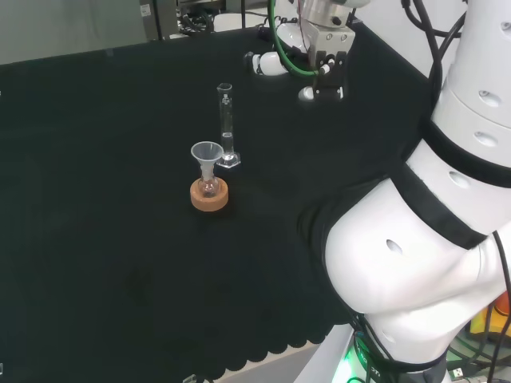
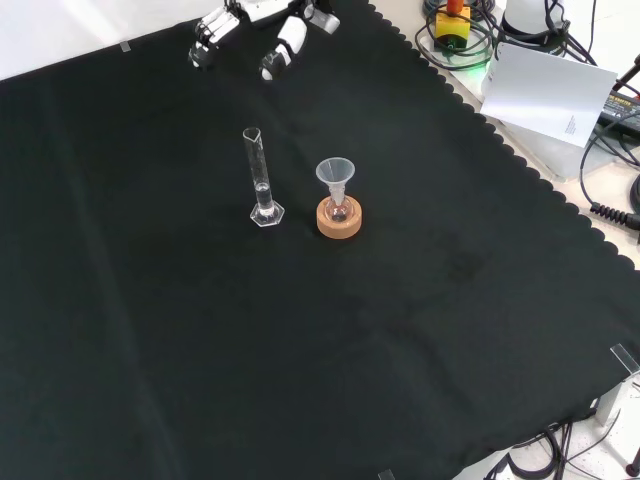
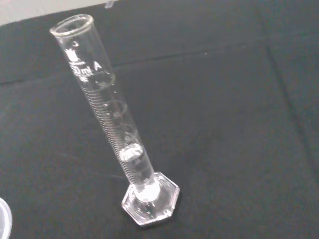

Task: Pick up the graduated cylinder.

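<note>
Wrist view brings the graduated cylinder (image 3: 115, 130) up close: a slim clear glass tube with fine white graduation lines, a rolled lip at the mouth and a flat hexagonal foot, standing upright on the matte black cloth (image 3: 229, 124). A little clear liquid seems to sit in its lower part — hard to be sure through the glass.

In the front view the cylinder (image 2: 260, 180) stands near the cloth's middle, just left of a small round flask (image 2: 338, 211) seated in a tan cork ring (image 2: 339, 221), a clear cone-shaped funnel (image 2: 335, 172) resting in the flask's neck. The head view sets the cylinder (image 1: 227, 128) just behind and to the right of that funnel.

At the front view's top edge the hand (image 2: 250, 25) hangs well apart from the cylinder — its white fingers with black pads relaxed, holding nothing.
</note>
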Robot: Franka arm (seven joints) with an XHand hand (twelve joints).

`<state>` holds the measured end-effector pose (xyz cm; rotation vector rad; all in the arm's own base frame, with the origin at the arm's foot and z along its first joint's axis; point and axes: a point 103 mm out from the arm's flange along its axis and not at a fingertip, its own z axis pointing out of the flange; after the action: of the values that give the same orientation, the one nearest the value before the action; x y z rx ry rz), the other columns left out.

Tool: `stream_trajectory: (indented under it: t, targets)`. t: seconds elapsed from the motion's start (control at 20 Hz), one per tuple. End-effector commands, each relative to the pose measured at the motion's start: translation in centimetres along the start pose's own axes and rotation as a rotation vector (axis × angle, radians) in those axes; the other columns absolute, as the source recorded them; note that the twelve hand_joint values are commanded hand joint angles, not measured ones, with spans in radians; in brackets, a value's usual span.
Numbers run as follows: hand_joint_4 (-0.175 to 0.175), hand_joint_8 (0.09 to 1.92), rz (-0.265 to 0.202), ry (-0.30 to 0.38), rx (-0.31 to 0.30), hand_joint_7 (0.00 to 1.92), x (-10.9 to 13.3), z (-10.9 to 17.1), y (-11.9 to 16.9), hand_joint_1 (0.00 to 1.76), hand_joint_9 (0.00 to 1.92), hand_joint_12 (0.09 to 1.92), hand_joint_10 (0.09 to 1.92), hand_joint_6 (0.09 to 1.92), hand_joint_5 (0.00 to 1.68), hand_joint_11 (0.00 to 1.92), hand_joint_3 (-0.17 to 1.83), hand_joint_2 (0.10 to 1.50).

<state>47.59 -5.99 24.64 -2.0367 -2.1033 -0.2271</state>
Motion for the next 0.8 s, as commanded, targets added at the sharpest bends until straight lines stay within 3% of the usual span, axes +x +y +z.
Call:
stream_trajectory:
  t: [0.05,0.25,0.6,0.8]
  targets:
    - [-0.002,0.61,-0.054,0.097,0.044,0.16,-0.3,4.0,0.9,0.55,0.42,1.39,0.67,0.09,0.29,0.21,0.21,0.96]
    - [-0.001,0.61,-0.057,0.144,0.056,0.17,-0.4,5.5,1.2,0.70,0.44,1.38,0.66,0.09,0.30,0.24,0.20,0.89]
    - [-0.005,0.62,-0.066,0.162,0.068,0.18,-0.7,6.7,1.4,0.73,0.44,1.37,0.65,0.09,0.32,0.25,0.21,0.87]
    - [-0.012,0.63,-0.091,0.199,0.027,0.21,-0.8,7.1,1.3,0.75,0.44,1.37,0.65,0.09,0.37,0.25,0.22,0.86]
